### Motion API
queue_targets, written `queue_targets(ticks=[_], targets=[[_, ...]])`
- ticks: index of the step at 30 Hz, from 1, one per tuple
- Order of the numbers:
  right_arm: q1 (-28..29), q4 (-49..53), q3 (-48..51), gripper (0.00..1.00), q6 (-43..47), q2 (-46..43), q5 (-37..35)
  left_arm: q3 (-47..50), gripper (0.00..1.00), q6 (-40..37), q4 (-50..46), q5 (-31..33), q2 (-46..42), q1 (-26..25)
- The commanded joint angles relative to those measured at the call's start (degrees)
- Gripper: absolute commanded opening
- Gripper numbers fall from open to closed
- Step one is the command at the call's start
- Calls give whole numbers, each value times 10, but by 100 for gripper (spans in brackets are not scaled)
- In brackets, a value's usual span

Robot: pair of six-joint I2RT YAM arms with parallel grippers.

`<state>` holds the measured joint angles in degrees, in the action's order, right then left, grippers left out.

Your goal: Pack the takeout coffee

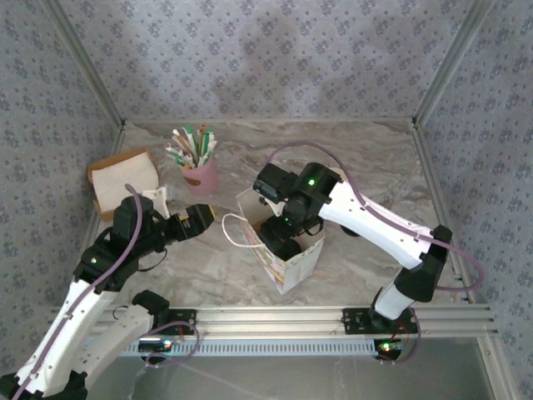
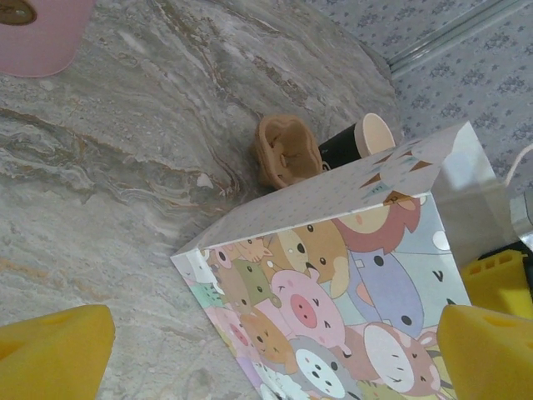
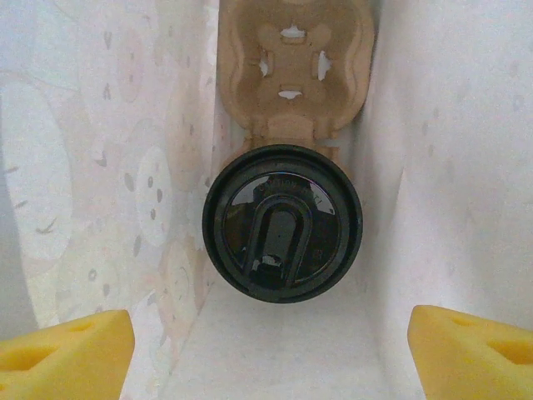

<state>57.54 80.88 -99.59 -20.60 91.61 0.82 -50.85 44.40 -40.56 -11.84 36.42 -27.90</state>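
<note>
The takeout coffee (image 3: pixel 283 221) shows from above as a round black lid. It stands inside the white paper bag (image 3: pixel 466 167), in one pocket of a tan pulp carrier (image 3: pixel 291 67) on the bag's floor. My right gripper (image 3: pixel 271 350) hangs open above it inside the bag, yellow pads wide apart and touching nothing. From above, the right gripper (image 1: pixel 283 235) reaches into the bag's (image 1: pixel 301 260) open top and hides the cup. My left gripper (image 1: pixel 200 218) is open just left of the bag, and the left gripper (image 2: pixel 275 350) faces the bag's cartoon-animal side (image 2: pixel 333 292).
A pink cup of straws (image 1: pixel 198 167) stands at the back left beside a brown box of napkins (image 1: pixel 125 179). Beyond the bag, a tan pulp carrier (image 2: pixel 287 150) and a dark-walled paper cup (image 2: pixel 358 142) rest on the marble table (image 2: pixel 125 167). The bag's white handle (image 1: pixel 237 229) droops toward the left gripper.
</note>
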Motion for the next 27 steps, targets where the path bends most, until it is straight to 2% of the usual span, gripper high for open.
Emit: queue_targets(ticks=[1,13,27], targets=[[4,4,-15,88,-17,-23,-6,-19,99,-12,-6,-14,-10,-4],[6,-23,-16,88,-27,-66,-14,-34,100,-15,-2,-24,-21,-4],[17,-92,31,91,-44,-178,-23,-70,100,-8,-8,-43,-33,-5]])
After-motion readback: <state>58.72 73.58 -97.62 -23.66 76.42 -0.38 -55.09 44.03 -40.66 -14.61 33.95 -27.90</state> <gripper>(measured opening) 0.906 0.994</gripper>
